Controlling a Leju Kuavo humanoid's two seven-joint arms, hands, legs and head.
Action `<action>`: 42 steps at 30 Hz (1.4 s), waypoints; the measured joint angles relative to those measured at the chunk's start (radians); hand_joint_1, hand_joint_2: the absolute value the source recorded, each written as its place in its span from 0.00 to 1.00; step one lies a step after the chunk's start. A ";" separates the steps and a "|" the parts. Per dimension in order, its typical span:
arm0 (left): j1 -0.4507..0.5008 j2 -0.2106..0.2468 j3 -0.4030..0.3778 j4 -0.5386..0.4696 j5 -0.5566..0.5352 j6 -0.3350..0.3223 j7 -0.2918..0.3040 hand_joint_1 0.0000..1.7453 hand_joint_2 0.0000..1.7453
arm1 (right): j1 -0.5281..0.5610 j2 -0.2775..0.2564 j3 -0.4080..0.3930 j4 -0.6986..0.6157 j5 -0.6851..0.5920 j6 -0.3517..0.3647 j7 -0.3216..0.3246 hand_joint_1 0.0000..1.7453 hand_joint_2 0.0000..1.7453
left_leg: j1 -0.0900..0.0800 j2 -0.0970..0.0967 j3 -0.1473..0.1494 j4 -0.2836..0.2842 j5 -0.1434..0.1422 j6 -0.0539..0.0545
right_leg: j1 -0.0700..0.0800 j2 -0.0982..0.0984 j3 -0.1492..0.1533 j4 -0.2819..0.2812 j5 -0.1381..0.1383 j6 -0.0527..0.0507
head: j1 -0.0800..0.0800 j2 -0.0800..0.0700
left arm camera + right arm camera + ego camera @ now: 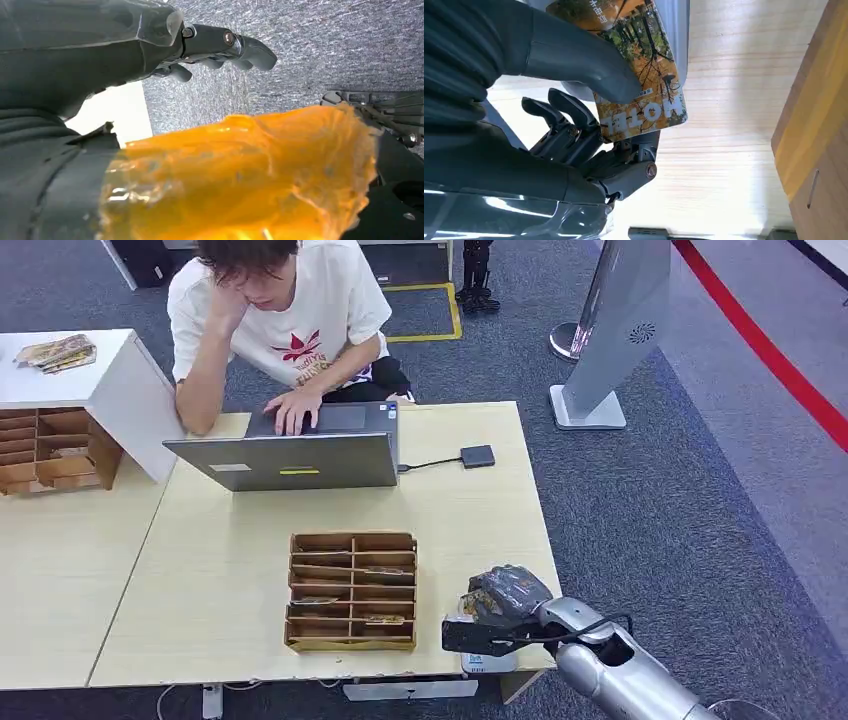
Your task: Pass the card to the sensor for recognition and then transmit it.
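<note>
A: From the head view, what is on the table?
B: The right hand (pixel 497 612) sits over the near right corner of the light wooden table (pixel 450 510), just right of a wooden slotted organizer (pixel 352 591). Something white lies under the hand; I cannot tell what it is. At the far side a person (pixel 280 320) rests a hand on a grey laptop (pixel 300 452), and a small dark box (pixel 477 456) on a cable lies to its right.

A: And the left wrist view?
B: The left hand (pixel 210 50) hangs above grey carpet, fingers loosely curled, holding nothing. An orange blur covers much of the picture.

A: The right wrist view?
B: The thumb (pixel 589 70) presses a card (pixel 639 70) printed "HOTEL", with autumn trees, against the fingers (pixel 569 115). The card is held above the tabletop, near the organizer's wall.
</note>
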 joint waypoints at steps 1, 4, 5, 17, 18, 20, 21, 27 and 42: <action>0.000 0.000 0.000 0.000 0.000 0.000 0.000 0.00 0.00 | 0.000 0.000 0.000 0.000 0.000 0.000 0.000 1.00 1.00 | 0.000 0.000 0.000 0.000 0.000 0.000 | 0.000 0.000 0.000 0.000 0.000 0.000 | 0.000 0.000; 0.000 0.000 0.000 0.000 0.000 0.000 0.000 0.00 0.00 | 0.000 0.000 0.000 0.000 -0.002 0.000 0.000 1.00 1.00 | 0.000 0.000 0.000 0.000 0.000 0.000 | 0.000 0.000 0.000 0.000 0.000 0.000 | 0.000 0.000; 0.000 0.000 0.000 0.000 0.000 0.000 0.000 0.00 0.00 | 0.000 0.000 0.000 0.000 -0.002 0.000 0.000 1.00 1.00 | 0.000 0.000 0.000 0.000 0.000 0.000 | 0.000 0.000 0.000 0.000 0.000 0.000 | 0.000 0.000; 0.000 0.000 0.000 0.000 0.001 0.000 0.000 0.00 0.00 | -0.002 0.000 0.000 0.007 -0.002 0.000 -0.004 1.00 1.00 | 0.000 0.000 0.000 0.000 0.000 0.000 | 0.000 0.000 0.000 0.000 0.000 0.000 | 0.000 0.000; 0.000 0.000 0.000 0.000 0.001 0.000 0.000 0.00 0.00 | -0.002 0.000 0.000 0.007 -0.002 0.000 -0.004 1.00 1.00 | 0.000 0.000 0.001 0.000 0.000 0.000 | 0.000 0.000 0.001 0.000 0.000 0.000 | 0.000 0.000; 0.000 0.000 0.000 0.000 0.001 0.000 0.000 0.00 0.00 | -0.003 0.000 0.000 0.009 -0.002 0.000 -0.005 1.00 1.00 | 0.000 0.000 0.001 0.000 0.000 0.000 | 0.000 0.000 0.001 0.000 0.000 0.000 | 0.000 0.000; 0.000 0.000 0.000 0.000 0.001 0.000 0.000 0.00 0.00 | -0.003 0.001 0.000 0.010 -0.002 0.000 -0.005 1.00 1.00 | 0.000 0.000 0.001 0.000 0.000 0.000 | 0.000 0.000 0.001 0.000 0.000 0.000 | 0.000 0.000; 0.000 0.000 0.000 0.000 -0.001 0.001 0.000 0.00 0.00 | -0.007 0.001 0.001 0.015 -0.002 0.000 -0.008 1.00 1.00 | 0.000 0.000 0.001 0.000 0.000 0.000 | 0.000 0.000 0.001 0.000 0.000 0.000 | 0.000 0.000; 0.000 0.000 0.000 0.000 -0.001 0.001 0.000 0.00 0.00 | -0.008 0.001 0.001 0.016 -0.003 0.000 -0.008 1.00 1.00 | 0.000 0.000 0.001 0.000 0.000 0.000 | 0.000 0.000 0.002 0.000 0.000 0.000 | 0.000 0.000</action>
